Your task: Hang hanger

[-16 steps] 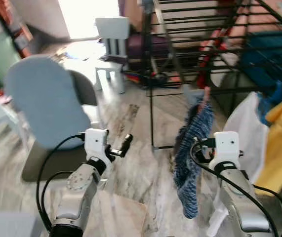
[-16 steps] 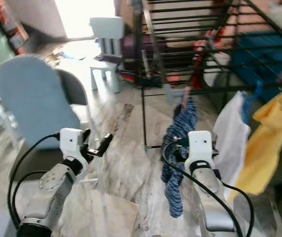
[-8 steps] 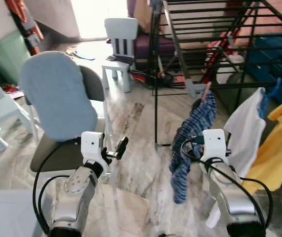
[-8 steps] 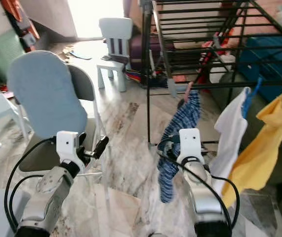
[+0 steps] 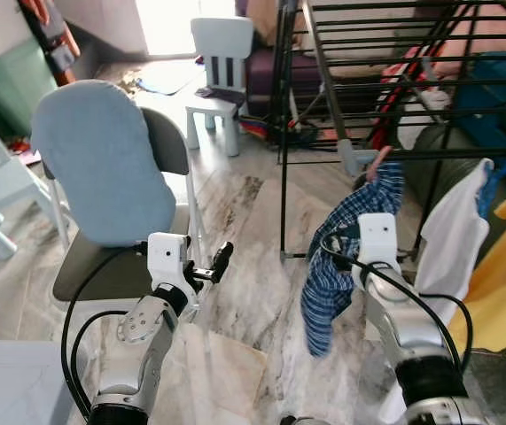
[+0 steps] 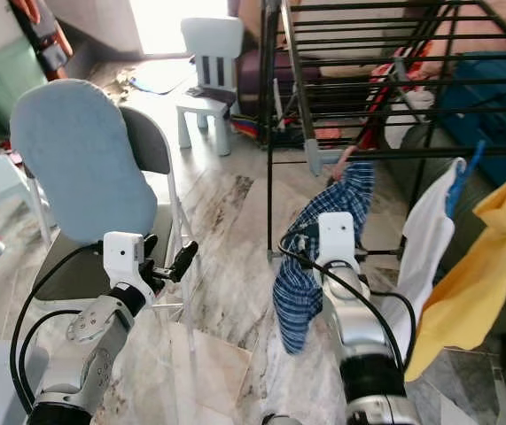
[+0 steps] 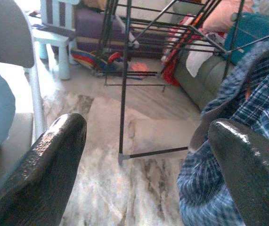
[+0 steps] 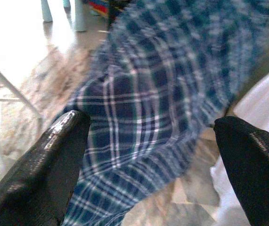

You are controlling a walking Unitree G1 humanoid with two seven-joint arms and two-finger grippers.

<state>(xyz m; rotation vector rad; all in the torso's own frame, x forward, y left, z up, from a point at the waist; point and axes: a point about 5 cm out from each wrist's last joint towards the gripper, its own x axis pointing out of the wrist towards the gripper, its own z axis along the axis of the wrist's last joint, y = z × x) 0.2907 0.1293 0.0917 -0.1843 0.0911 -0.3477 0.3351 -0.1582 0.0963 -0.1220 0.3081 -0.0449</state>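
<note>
Both pairs of jaws stand released, nothing between them. The right gripper [image 6: 319,252] sits just beside the blue checked cloth shirt [image 6: 310,274], which dangles from a pink hanger tip [image 5: 378,159] at the black metal drying rack [image 5: 394,80], up at one o'clock. A careless reach could, I'd judge, snag the cloth and drag it off the bar. The left gripper [image 5: 219,263] points forward at eleven o'clock, near the grey folding chair with its pale blue padded back [image 5: 102,164], forearm raised.
</note>
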